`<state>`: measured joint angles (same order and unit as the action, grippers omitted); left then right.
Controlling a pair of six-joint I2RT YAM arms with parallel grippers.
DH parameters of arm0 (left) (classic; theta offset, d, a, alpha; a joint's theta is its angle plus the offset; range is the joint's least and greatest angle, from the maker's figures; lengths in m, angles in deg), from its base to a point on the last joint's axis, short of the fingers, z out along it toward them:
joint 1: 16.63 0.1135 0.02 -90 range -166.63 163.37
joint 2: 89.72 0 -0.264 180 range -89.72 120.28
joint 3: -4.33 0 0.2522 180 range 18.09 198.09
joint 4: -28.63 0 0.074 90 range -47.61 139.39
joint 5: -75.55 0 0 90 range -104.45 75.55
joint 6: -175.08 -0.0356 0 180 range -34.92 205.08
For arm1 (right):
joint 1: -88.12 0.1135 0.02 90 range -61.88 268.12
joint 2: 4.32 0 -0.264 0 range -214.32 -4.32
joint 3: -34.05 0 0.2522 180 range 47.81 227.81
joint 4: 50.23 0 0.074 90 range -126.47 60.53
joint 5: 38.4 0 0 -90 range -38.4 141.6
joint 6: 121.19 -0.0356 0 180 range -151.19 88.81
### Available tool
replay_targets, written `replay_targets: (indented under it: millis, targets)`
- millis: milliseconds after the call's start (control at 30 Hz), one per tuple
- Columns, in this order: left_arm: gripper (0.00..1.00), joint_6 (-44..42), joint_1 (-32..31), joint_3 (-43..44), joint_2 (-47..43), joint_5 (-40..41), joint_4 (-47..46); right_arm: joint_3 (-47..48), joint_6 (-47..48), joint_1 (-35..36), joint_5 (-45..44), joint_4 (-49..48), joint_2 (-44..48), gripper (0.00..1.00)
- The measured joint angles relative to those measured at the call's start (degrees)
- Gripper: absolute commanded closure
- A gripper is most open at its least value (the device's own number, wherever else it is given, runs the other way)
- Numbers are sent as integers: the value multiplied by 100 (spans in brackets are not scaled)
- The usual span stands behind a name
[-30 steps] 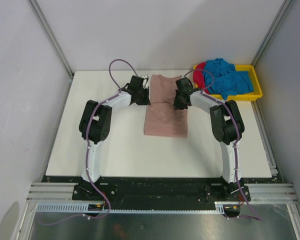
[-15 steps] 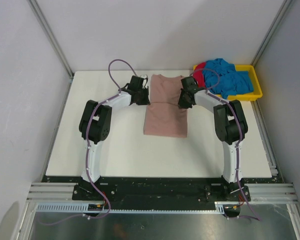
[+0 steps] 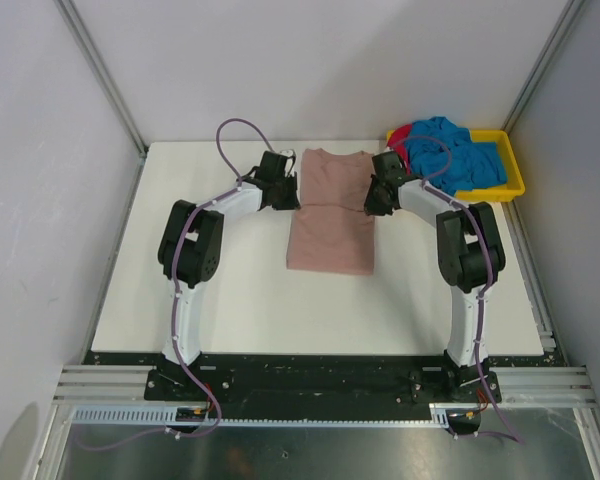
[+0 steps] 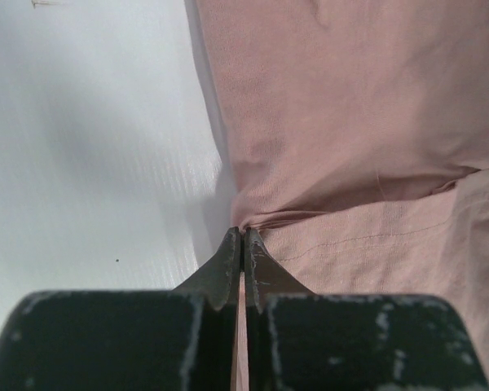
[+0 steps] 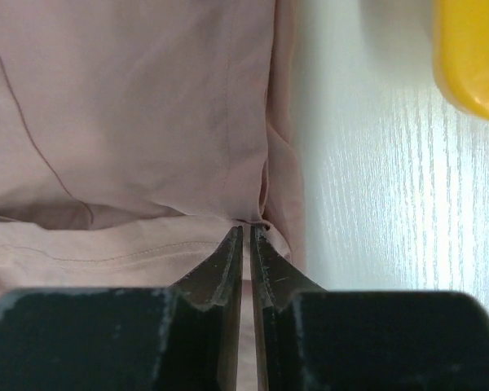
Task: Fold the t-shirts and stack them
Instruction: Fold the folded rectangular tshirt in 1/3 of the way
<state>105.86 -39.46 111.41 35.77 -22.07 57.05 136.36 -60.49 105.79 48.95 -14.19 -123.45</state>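
Observation:
The dusty pink t-shirt [image 3: 330,215] lies flat on the white table [image 3: 230,290], its lower part folded up over the body. My left gripper [image 3: 288,195] is at the shirt's left edge. Its jaws are shut, pinching the cloth at the fold [image 4: 243,232]. My right gripper [image 3: 376,197] is at the right edge. Its jaws are closed to a thin slit on the cloth there [image 5: 246,230]. Pink cloth shows in both wrist views [image 4: 350,122] [image 5: 130,106]. Bright blue shirts [image 3: 460,160] and a red one [image 3: 398,140] lie heaped in the tray.
The yellow plastic tray [image 3: 505,188] stands at the back right corner, close to my right arm; its corner shows in the right wrist view [image 5: 473,57]. Grey walls enclose the table on three sides. Bare table lies left of and in front of the pink shirt.
My right gripper has moved right and slightly back, drawing the shirt's right edge outward, so the upper part looks wider. My left gripper has stayed in place.

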Motion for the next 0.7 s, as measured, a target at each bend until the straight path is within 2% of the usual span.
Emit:
replay_targets:
  millis: [467,567,700]
  targets:
    - [99,20,4,0,2,0,0,-136,2,-136,4,-59,-175,88]
    - [95,22,4,0,4,0,0,-136,2,-136,4,-61,-175,89]
    - [82,20,7,0,11,0,-2,-136,4,-136,4,-61,-175,88]
